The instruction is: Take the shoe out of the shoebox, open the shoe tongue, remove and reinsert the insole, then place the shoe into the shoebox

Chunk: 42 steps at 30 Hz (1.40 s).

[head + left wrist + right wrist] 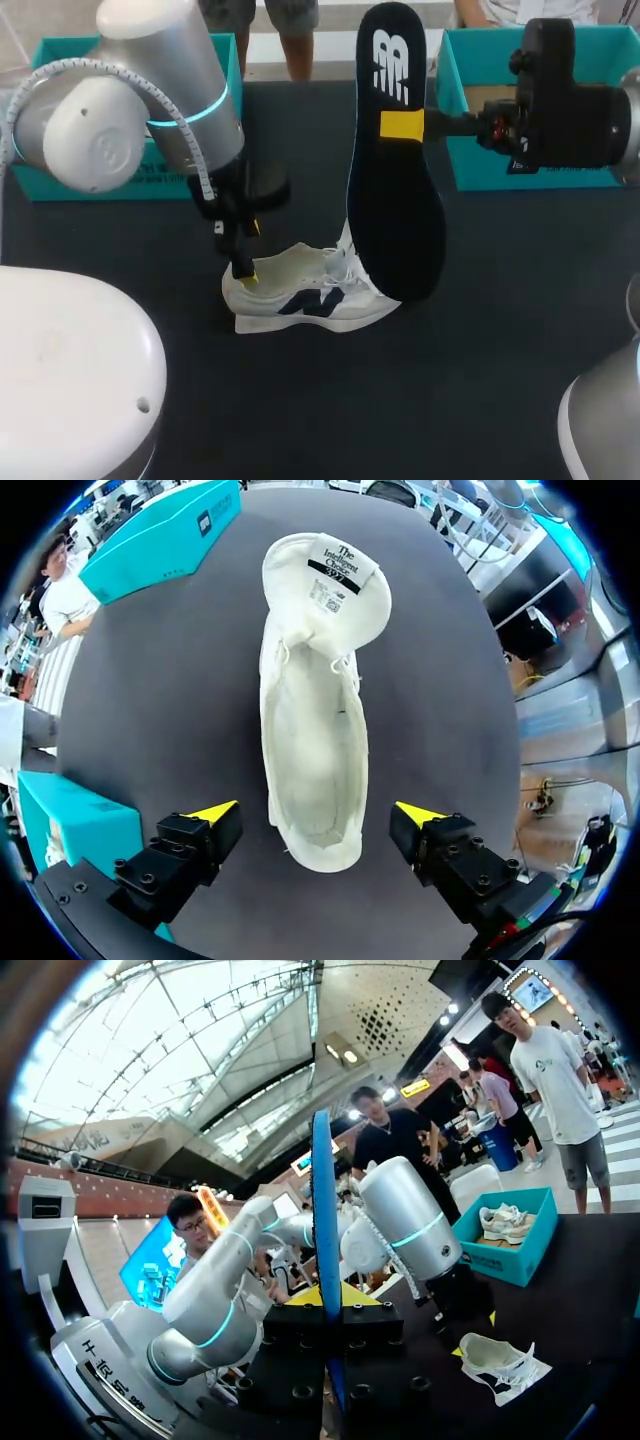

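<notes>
A white shoe (312,292) lies on its sole on the black table, insole cavity bare and tongue folded open (335,575). My left gripper (250,252) hangs over the heel, open, its yellow-tipped fingers wide on either side of the heel (318,815) and clear of it. My right gripper (403,126) is shut on the dark insole (395,210), which hangs upright above the shoe's toe with its lower end near the laces. In the right wrist view the insole (325,1210) shows edge-on between that gripper's fingers (330,1305), with the shoe (500,1360) beyond.
A teal shoebox (465,130) stands at the back right behind my right gripper. A second teal box (50,52) stands at the back left, behind my left arm, with another shoe inside it (505,1222). My left arm's elbow (130,90) looms over the left side.
</notes>
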Each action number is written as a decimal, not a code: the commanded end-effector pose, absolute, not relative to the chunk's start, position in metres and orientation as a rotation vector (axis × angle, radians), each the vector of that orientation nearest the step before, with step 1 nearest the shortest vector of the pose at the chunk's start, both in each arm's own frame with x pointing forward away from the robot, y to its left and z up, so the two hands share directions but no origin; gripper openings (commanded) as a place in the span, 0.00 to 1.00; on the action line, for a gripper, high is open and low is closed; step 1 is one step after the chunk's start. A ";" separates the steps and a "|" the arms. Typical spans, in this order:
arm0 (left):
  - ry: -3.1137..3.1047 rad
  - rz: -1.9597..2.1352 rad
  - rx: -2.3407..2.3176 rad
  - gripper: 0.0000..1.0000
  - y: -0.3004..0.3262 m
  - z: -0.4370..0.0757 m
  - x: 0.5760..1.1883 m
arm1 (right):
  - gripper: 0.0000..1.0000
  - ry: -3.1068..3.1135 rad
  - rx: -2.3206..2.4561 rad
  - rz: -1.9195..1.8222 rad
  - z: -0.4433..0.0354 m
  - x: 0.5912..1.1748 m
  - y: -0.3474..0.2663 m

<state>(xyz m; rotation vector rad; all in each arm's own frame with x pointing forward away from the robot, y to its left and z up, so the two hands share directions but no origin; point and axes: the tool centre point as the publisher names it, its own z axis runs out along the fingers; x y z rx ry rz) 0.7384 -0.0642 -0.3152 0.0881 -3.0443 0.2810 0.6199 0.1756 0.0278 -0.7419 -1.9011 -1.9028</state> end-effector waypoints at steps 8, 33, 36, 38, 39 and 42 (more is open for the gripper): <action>-3.045 0.289 0.069 1.00 -0.064 -0.316 0.736 | 0.00 -1.902 -0.744 -1.899 0.028 0.622 0.180; -3.018 0.280 -0.014 0.81 -0.125 -0.355 0.787 | 0.00 -1.902 -0.744 -1.899 0.028 0.622 0.180; -3.010 0.264 -0.021 0.66 -0.128 -0.361 0.787 | 0.00 -1.902 -0.744 -1.899 0.028 0.622 0.180; -3.002 0.255 -0.017 0.72 -0.129 -0.365 0.786 | 0.00 -1.902 -0.744 -1.899 0.028 0.622 0.180; -2.997 0.251 -0.019 0.74 -0.129 -0.366 0.785 | 0.00 -1.902 -0.744 -1.899 0.028 0.622 0.180; -2.977 0.247 -0.031 0.69 -0.131 -0.370 0.782 | 0.00 -1.902 -0.744 -1.899 0.028 0.622 0.180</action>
